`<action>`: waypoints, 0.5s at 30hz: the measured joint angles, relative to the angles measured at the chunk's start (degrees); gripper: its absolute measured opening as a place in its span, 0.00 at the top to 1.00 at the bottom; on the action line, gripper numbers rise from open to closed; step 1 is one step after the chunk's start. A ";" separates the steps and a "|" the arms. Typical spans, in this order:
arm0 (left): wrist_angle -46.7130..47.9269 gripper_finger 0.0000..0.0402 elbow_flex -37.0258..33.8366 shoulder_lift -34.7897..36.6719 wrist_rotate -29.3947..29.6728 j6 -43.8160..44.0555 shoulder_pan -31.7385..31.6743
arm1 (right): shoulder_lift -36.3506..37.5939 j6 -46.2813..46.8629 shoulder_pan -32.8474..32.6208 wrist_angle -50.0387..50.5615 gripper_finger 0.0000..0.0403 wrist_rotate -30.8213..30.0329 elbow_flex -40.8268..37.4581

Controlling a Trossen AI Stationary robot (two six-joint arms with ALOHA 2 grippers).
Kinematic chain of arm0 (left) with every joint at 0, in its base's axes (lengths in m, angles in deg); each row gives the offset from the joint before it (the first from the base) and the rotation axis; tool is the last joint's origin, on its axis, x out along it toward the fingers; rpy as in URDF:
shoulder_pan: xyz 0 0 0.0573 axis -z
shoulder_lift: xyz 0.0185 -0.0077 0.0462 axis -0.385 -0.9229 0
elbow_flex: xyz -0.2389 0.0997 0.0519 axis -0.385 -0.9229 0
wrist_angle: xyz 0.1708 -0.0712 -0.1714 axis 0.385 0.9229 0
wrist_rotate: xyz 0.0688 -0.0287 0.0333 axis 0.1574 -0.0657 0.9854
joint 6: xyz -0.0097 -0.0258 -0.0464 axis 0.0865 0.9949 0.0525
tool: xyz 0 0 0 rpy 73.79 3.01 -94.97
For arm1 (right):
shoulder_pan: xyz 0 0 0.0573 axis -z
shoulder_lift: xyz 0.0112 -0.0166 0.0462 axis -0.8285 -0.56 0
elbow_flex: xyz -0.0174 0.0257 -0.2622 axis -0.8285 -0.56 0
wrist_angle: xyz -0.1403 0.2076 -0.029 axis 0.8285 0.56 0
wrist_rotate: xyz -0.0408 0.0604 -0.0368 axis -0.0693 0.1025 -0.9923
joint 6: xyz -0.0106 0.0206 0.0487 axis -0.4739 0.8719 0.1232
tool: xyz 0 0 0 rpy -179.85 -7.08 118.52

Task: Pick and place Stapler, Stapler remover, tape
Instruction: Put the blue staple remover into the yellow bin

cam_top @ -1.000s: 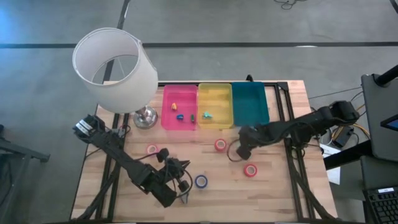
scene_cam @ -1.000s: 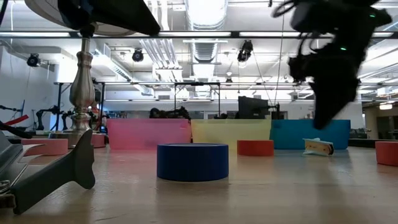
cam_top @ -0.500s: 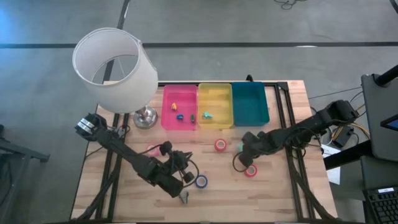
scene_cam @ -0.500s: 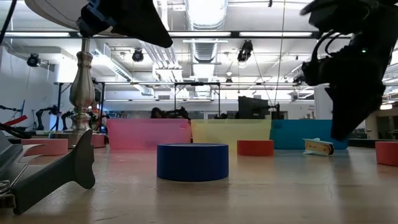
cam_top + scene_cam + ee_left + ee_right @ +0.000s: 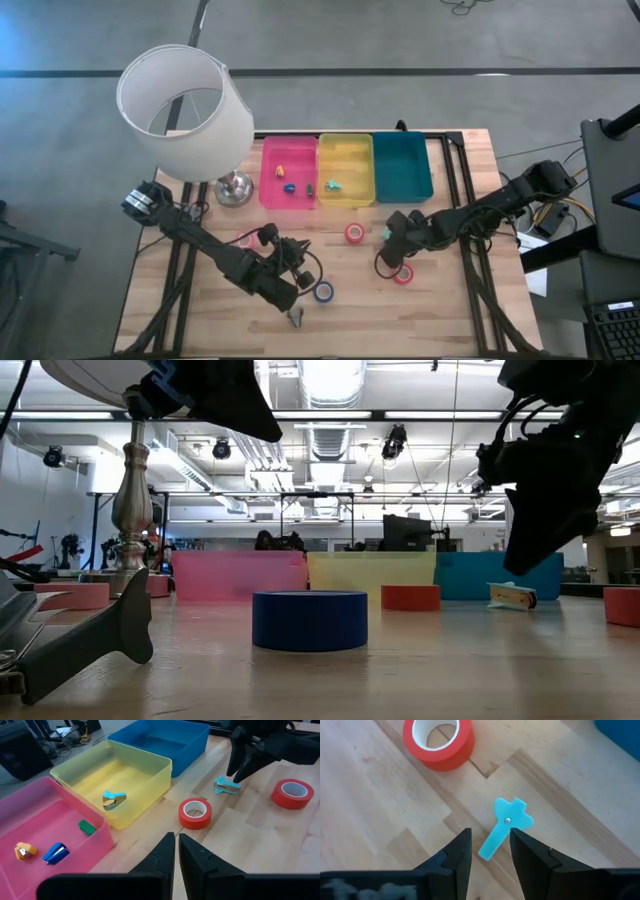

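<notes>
The teal staple remover [image 5: 506, 826] lies flat on the wood between a red tape roll [image 5: 354, 233] and the teal tray. My right gripper [image 5: 490, 845] is open just above it, a finger on either side of its narrow end, touching nothing; it also shows in the high view [image 5: 393, 246]. A second red roll [image 5: 403, 273] lies close by. The dark blue roll [image 5: 323, 291] lies near my left gripper [image 5: 296, 263], which is shut and held off the table. A pink roll [image 5: 245, 240] peeks out beside the left arm. A small grey stapler-like piece [image 5: 296, 318] lies near the table's near edge.
Pink [image 5: 289, 172], yellow [image 5: 345, 169] and teal [image 5: 402, 166] trays stand in a row at the far edge; small coloured pieces lie in the pink and yellow ones. A lamp with a white shade [image 5: 185, 105] stands at the far left. Bare wood lies toward the near right.
My left gripper has drawn back from the near edge toward the table's middle, leaving the grey piece lying where it was. My right gripper has shifted slightly toward the near edge and lowered, so the teal remover now shows beside it.
</notes>
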 joint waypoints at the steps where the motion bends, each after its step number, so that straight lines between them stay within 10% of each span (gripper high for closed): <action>1: -0.02 0.93 0.00 0.00 -0.02 0.02 -0.04 | -0.02 0.25 0.00 0.00 0.68 -0.06 0.00; 15: -0.42 0.93 -0.01 0.00 -0.20 0.04 0.01 | -6.93 0.36 0.42 -0.14 0.68 0.68 0.00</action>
